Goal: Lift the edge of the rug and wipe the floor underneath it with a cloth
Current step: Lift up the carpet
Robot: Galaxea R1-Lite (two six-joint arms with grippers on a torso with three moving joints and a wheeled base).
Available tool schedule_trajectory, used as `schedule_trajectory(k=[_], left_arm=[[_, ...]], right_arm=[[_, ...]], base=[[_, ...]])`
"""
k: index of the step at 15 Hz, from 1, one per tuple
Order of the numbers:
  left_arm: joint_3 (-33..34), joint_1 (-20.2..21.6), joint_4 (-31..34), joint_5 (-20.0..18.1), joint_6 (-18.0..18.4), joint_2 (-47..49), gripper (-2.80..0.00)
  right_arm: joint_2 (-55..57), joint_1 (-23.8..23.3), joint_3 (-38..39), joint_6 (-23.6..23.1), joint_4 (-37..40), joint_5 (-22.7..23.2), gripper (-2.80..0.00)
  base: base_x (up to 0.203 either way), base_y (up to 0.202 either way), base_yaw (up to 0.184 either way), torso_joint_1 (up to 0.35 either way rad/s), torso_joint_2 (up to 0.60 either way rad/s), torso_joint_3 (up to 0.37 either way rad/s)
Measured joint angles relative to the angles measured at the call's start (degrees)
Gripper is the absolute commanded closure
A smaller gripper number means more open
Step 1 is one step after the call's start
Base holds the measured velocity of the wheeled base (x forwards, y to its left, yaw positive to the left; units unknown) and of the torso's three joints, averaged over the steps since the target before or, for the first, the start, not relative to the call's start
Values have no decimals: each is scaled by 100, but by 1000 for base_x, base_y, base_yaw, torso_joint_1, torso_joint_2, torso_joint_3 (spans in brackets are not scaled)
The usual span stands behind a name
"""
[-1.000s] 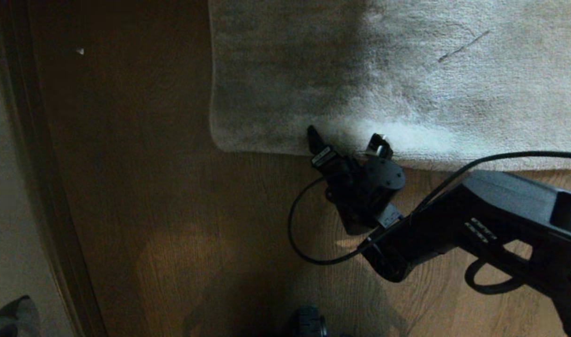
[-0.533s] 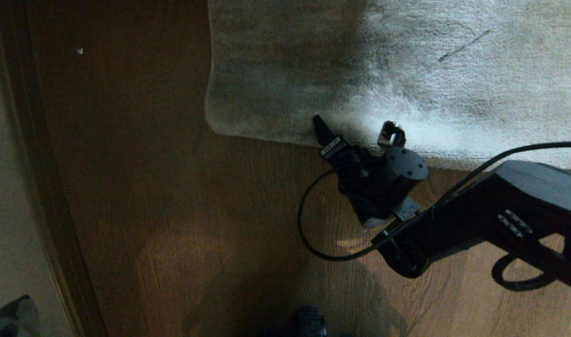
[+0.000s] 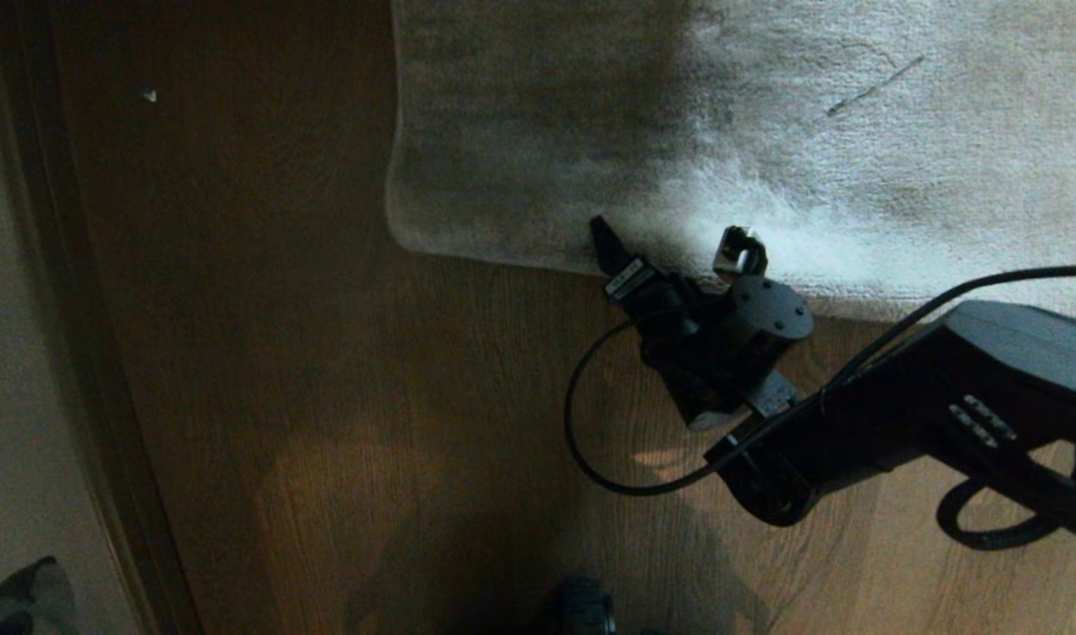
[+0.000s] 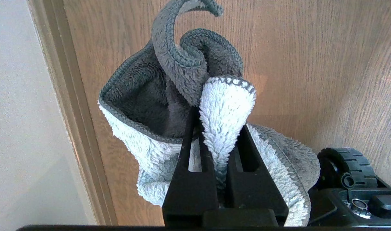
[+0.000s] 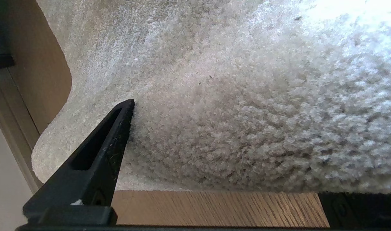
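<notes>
A very large light grey-beige short-pile rug (image 3: 767,132) fills the upper right, its rug edge (image 3: 503,258) and rounded corner pushed back and partly raised off the brown wood-grain plank floor (image 3: 326,397). The black right arm reaches in from the right, and its right pincer (image 3: 675,249) stands with fingers spread wide at that border, one fingertip (image 3: 601,234) on the pile. A black cable (image 3: 582,441) loops from the wrist over the planks. A dark skirting strip (image 3: 70,353) runs down the left side.

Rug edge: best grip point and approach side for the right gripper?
Probably the rug edge near its rounded corner, approached from the bare floor side. The border is bent up at the right gripper, so one finger should slide underneath and one press on the pile. The open right gripper already straddles it.
</notes>
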Motion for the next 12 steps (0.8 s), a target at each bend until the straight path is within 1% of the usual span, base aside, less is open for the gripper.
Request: schedule_trajectory(k=[12], left_arm=[[0, 0, -4, 1, -1, 0, 0]], right_arm=[[-7, -2, 0, -108, 2, -17, -280]], base=[[0, 0, 0, 0, 0, 0]])
